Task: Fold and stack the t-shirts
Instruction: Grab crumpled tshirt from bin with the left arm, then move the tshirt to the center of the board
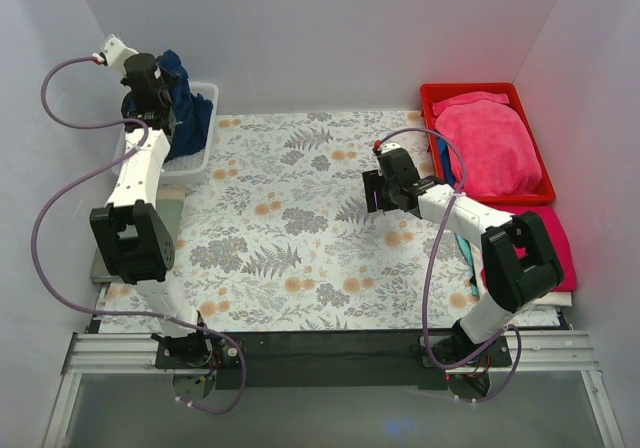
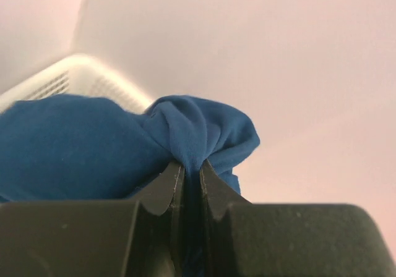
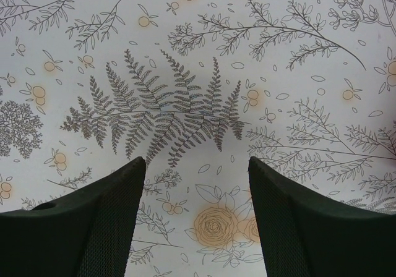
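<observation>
Left gripper [image 2: 190,166] closed on a fold of the navy blue cloth t-shirt [image 2: 93,144], over white mesh basket [image 2: 67,79], upper left. Right gripper [image 3: 197,166] wide open, empty. Risk: thin pinch slips, or shirt drags basket w/ it.

Upper left: blue t-shirt [image 1: 190,113] in white basket [image 1: 207,94]. Upper right: magenta-pink t-shirts [image 1: 490,148] in red tray [image 1: 470,90]. Tablecloth [image 1: 300,228] white w/ grey ferns & orange flowers. Arms [image 1: 140,173] white/black, cables [image 1: 34,233] purple.
</observation>
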